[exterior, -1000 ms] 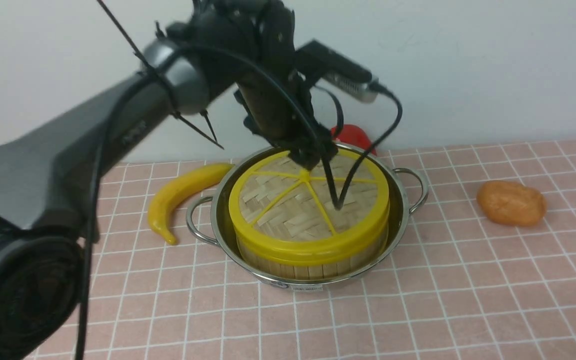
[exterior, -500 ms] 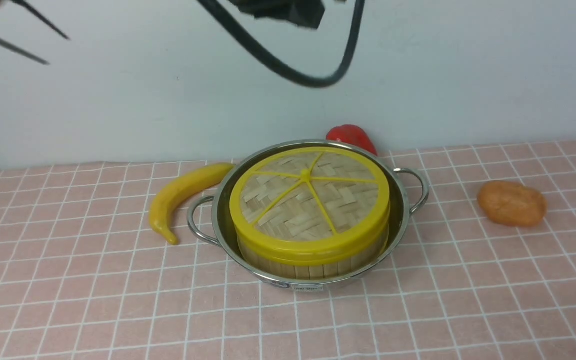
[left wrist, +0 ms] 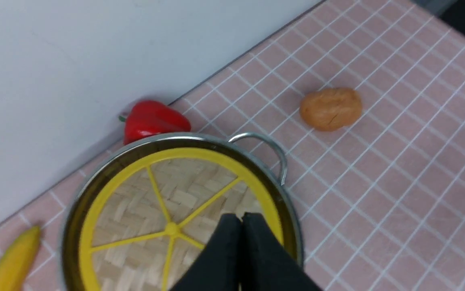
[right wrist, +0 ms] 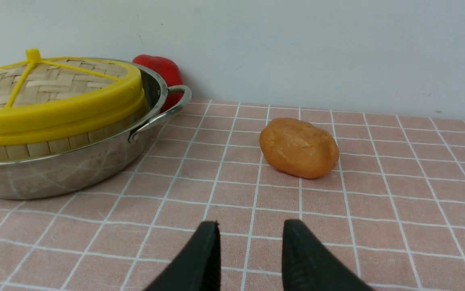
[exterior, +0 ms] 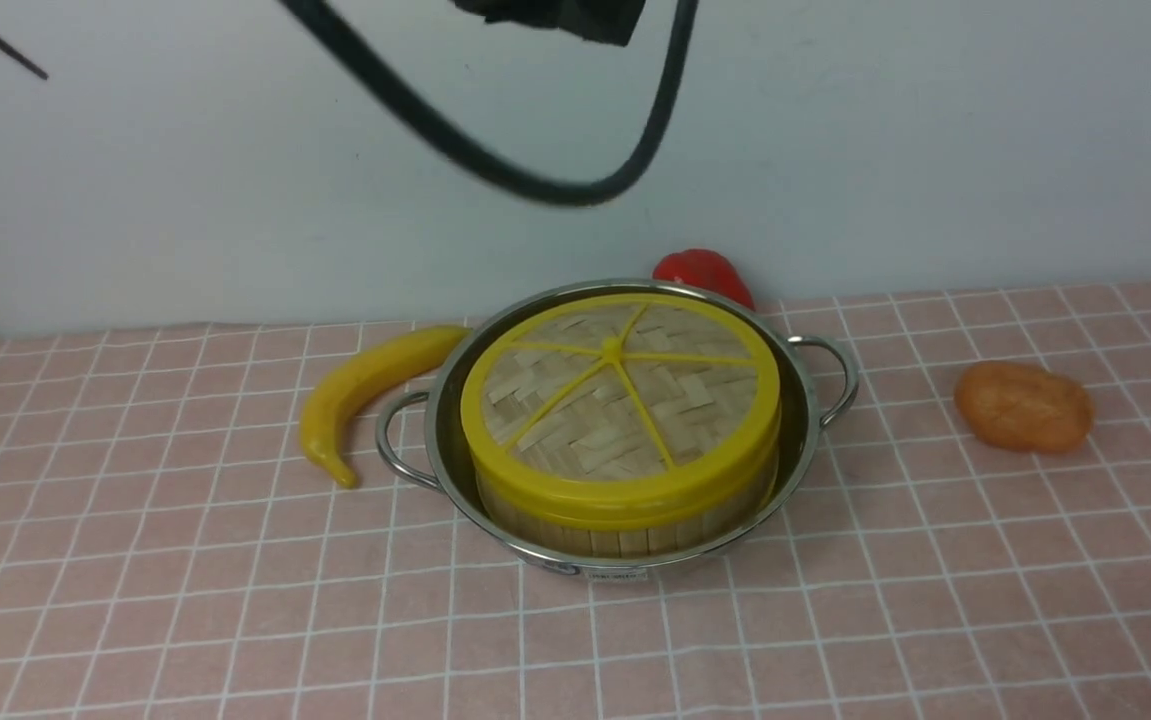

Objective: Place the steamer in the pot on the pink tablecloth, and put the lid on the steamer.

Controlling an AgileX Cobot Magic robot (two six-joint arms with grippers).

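The steel pot (exterior: 803, 440) stands on the pink tablecloth (exterior: 835, 620). The steamer (exterior: 625, 530) sits inside it, its slat wall showing below the lid (exterior: 620, 400), which rests flat on top. The pot (left wrist: 280, 190) and lid (left wrist: 135, 210) also show in the left wrist view, and the pot (right wrist: 74, 169), steamer (right wrist: 34, 149) and lid (right wrist: 54, 109) in the right wrist view. My left gripper (left wrist: 241, 216) is shut and empty, high above the lid. My right gripper (right wrist: 250, 230) is open and empty, low over the cloth to the right of the pot.
A yellow banana (exterior: 365, 385) lies just left of the pot. A red pepper (exterior: 700, 272) sits behind it against the white wall. An orange potato-like lump (exterior: 1023, 405) lies to the right. A black cable (exterior: 535, 180) hangs at the top of the front view.
My left arm has lifted up and away from the lid, out of the front view; only its cable and a dark part remain at the top. The lid stays on the steamer.
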